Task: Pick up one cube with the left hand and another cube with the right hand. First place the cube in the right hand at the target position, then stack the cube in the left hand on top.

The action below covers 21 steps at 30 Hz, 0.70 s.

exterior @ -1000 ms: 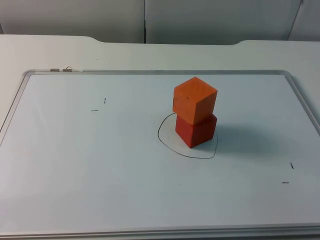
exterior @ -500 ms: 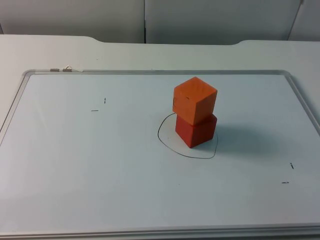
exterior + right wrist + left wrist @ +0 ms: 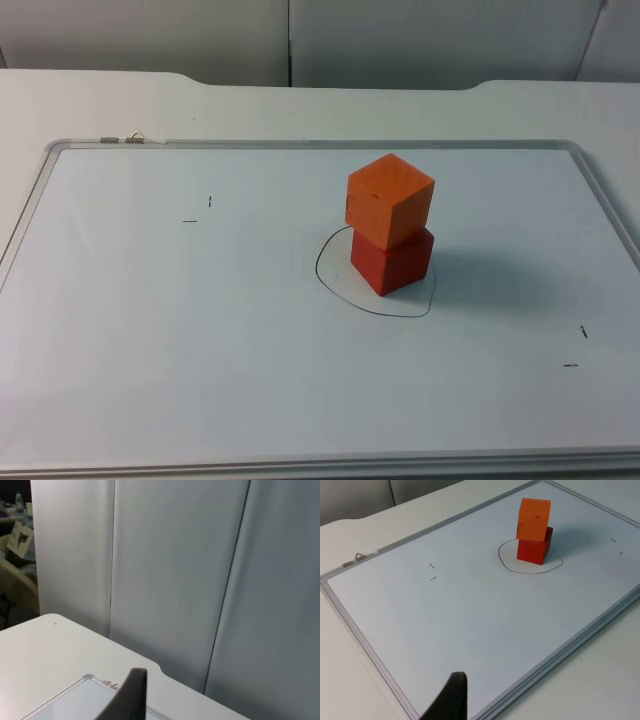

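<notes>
Orange cube sits atop red cube, far from left hand.

A single matte black, tapering fingertip is showing on the left arm. A matching black fingertip, smooth and unmarked, is showing on the right arm.

A black fingertip stands before the grey partition wall, the whiteboard's corner beneath.

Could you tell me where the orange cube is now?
In the top view, the orange cube sits on the red cube, inside the drawn circle.
</notes>
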Motion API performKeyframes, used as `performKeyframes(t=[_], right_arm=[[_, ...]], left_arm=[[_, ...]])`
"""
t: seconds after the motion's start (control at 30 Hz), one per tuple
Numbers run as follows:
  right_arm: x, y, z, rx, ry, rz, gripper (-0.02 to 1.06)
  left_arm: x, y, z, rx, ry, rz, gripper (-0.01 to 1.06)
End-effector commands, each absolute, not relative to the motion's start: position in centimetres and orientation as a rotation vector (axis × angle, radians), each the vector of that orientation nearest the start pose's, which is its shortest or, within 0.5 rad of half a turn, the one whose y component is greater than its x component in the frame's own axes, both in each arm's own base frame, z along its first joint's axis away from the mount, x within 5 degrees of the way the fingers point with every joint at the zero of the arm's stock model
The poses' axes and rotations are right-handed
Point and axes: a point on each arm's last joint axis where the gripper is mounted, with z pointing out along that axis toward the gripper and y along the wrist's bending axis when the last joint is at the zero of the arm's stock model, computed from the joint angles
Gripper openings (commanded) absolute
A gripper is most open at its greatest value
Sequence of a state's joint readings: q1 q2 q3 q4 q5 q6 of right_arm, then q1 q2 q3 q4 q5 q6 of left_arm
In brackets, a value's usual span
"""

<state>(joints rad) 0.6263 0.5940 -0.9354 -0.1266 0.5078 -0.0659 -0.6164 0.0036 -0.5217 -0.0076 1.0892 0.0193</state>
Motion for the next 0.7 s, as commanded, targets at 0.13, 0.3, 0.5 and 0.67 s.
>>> performKeyframes(t=[0.13,0.3,0.5,0.67], right_arm=[[8.23,5.24,42.94,-0.609,1.536,0.282,1.05],[8.23,5.24,42.94,-0.609,1.536,0.282,1.05],[8.23,5.23,42.87,-0.611,1.544,0.28,1.05],[8.23,5.23,42.85,-0.612,1.546,0.28,1.05]], left_arm=[[-0.7,0.25,27.97,0.584,1.982,-0.354,1.05],[-0.73,0.11,27.97,0.395,2.018,-0.24,1.05],[-0.73,-0.06,27.97,0.153,2.043,-0.092,1.05],[-0.73,-0.12,27.97,0.074,2.047,-0.044,1.05]])
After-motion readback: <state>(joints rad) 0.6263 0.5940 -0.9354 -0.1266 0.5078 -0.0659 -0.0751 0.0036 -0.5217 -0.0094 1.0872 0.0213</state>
